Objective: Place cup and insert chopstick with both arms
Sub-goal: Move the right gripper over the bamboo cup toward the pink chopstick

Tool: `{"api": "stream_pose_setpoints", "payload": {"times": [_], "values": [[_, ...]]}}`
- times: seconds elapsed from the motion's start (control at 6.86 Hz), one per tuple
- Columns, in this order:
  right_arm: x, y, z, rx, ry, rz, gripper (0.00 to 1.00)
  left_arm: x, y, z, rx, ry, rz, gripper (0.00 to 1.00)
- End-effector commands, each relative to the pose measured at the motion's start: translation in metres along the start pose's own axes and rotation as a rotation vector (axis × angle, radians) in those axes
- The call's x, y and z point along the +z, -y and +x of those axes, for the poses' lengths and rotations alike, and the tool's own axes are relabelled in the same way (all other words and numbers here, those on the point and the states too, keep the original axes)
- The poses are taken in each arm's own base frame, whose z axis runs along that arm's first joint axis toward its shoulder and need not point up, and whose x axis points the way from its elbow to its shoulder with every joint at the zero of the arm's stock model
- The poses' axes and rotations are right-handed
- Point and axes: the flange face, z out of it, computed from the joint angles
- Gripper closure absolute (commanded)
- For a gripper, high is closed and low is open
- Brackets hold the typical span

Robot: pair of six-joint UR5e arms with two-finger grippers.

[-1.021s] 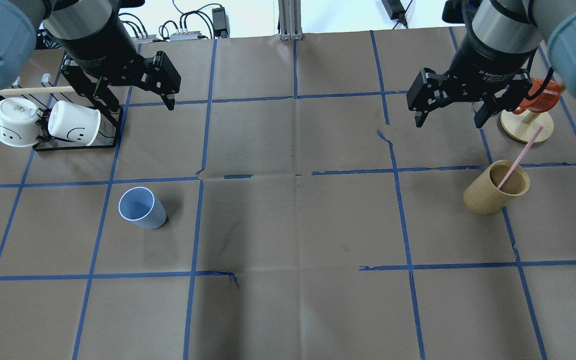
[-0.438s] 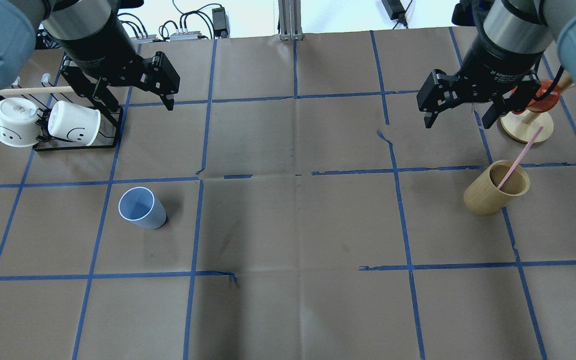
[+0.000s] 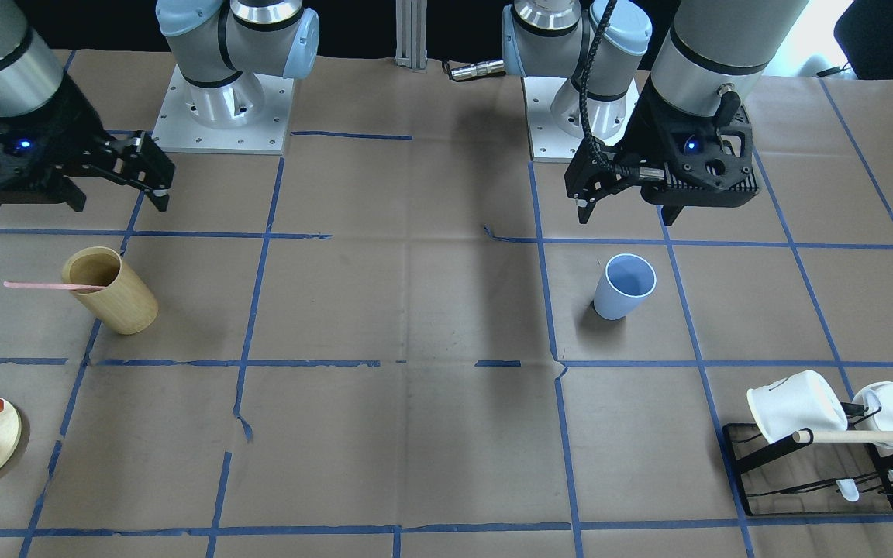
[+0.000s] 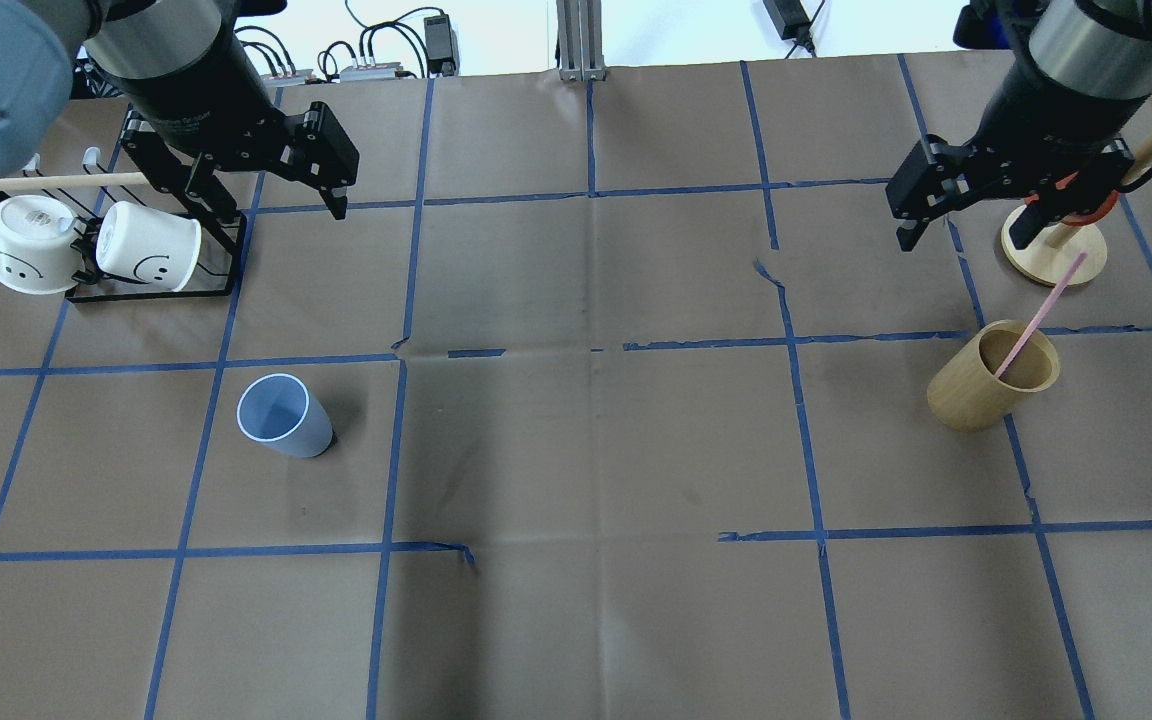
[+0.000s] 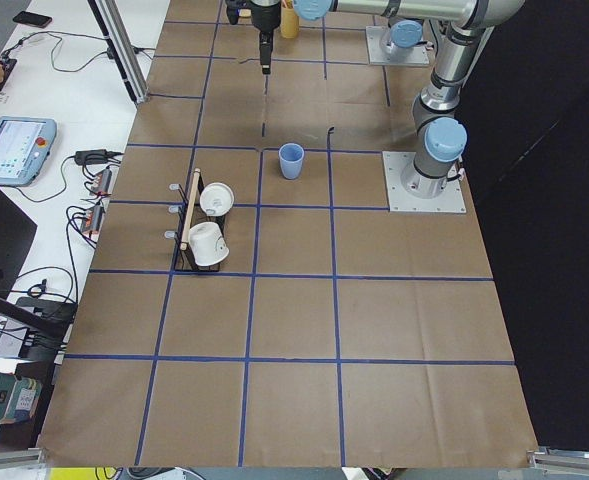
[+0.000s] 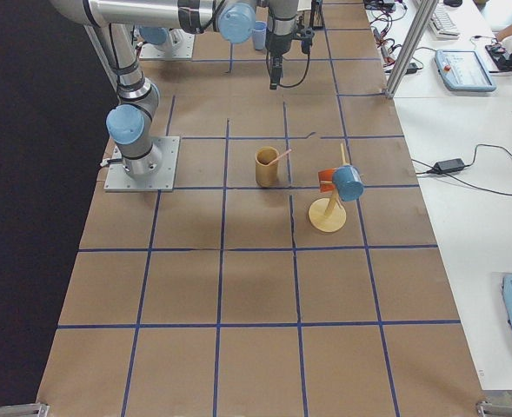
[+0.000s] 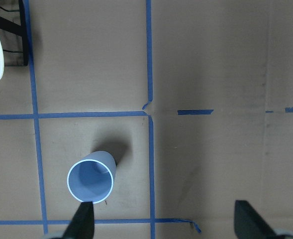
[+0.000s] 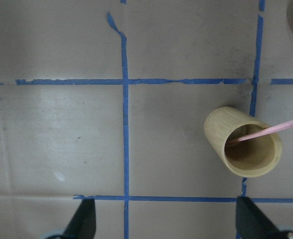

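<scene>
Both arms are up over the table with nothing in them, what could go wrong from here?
1. In the left wrist view the blue cup sits off toward one finger of the open left gripper, not centred; a straight descent could hit its rim and topple it.
2. The thin chopstick leans out of the wooden cup over its rim; the right gripper pulling it sideways may tip that cup.

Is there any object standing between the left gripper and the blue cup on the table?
Nothing visible does. The left gripper hangs open, and only bare paper with blue tape lies between it and the blue cup. The mug rack stands aside.
</scene>
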Motion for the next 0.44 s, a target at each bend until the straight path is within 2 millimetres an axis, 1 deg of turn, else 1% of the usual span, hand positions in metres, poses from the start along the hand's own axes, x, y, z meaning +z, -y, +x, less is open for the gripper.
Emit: {"api": "stream_pose_setpoints", "payload": {"times": [0.0,0.15,0.29], "values": [[0.008,0.003,0.050,-0.057,0.008,-0.014,0.01,0.003,0.006,-0.020,-0.032,0.008,-0.003,0.00],[0.011,0.006,0.094,0.029,0.021,-0.011,0.01,-0.003,0.002,-0.028,-0.043,0.002,0.002,0.00],[0.027,0.012,0.138,0.105,0.038,-0.040,0.01,-0.005,0.000,-0.032,-0.047,0.001,0.005,0.00]]}}
